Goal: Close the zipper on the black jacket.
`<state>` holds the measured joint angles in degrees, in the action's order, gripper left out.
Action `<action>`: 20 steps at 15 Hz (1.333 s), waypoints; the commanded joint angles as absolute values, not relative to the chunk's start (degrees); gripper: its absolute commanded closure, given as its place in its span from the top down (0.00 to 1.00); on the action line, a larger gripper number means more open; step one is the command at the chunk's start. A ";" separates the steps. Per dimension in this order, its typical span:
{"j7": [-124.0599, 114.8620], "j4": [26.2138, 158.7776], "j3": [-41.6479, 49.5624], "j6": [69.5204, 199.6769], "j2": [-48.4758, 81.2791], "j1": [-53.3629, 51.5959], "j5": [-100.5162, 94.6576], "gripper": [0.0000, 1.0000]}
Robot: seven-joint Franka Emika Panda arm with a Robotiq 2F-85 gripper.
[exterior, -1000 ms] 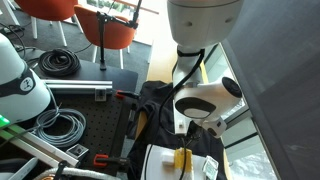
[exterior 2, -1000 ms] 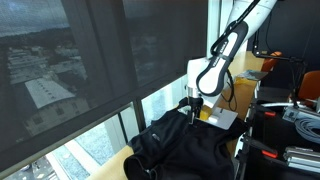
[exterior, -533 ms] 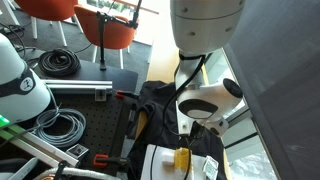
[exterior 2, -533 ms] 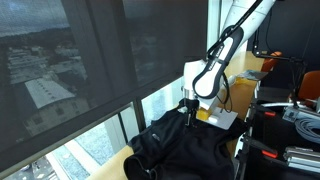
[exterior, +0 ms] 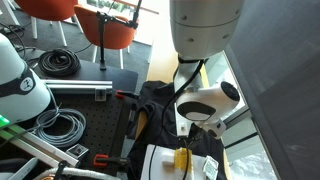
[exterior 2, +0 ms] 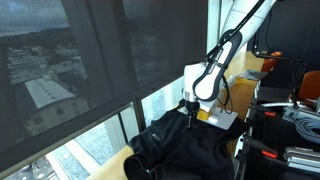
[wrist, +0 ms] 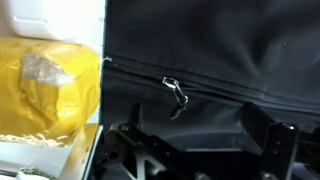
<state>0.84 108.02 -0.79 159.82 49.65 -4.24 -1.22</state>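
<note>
Finding: the gripper [wrist: 205,150] is spread wide and empty. In the wrist view its two fingers [wrist: 272,140] stand well apart with only cloth between them. It hangs low over the black jacket [exterior 2: 185,150], which lies crumpled beside the window. The zipper [wrist: 250,95] runs as a thin seam across the fabric from 9 to 3 o'clock. Its metal pull tab [wrist: 176,90] lies flat at about 11 o'clock from the gap between the fingers, near it but not inside it.

We judge the wide stance to be preparation for pinching the tab, and the low hover a way of keeping the tab in the camera's sight. We judge the closing not yet begun.

Surroundings: a yellow packet [wrist: 45,85] in a white tray [wrist: 50,158] sits just beside the jacket at 9 o'clock, close to the seam's end, and could crowd a pull that way. In an exterior view, coiled cables [exterior: 55,125] and a perforated board [exterior: 100,115] lie well apart from the work. Loose folds are the likelier hindrance.
</note>
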 commanded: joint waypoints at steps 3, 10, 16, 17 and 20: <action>-0.48 107.60 1.71 161.02 50.29 -6.02 -2.54 0.84; -0.56 107.55 2.42 161.16 50.20 -6.47 -3.07 0.30; -0.59 107.60 2.64 161.25 49.99 -6.79 -3.71 0.00; -0.67 107.67 2.72 161.21 49.87 -6.96 -3.97 0.00; -1.12 108.58 3.33 161.43 48.99 -8.56 -5.09 0.02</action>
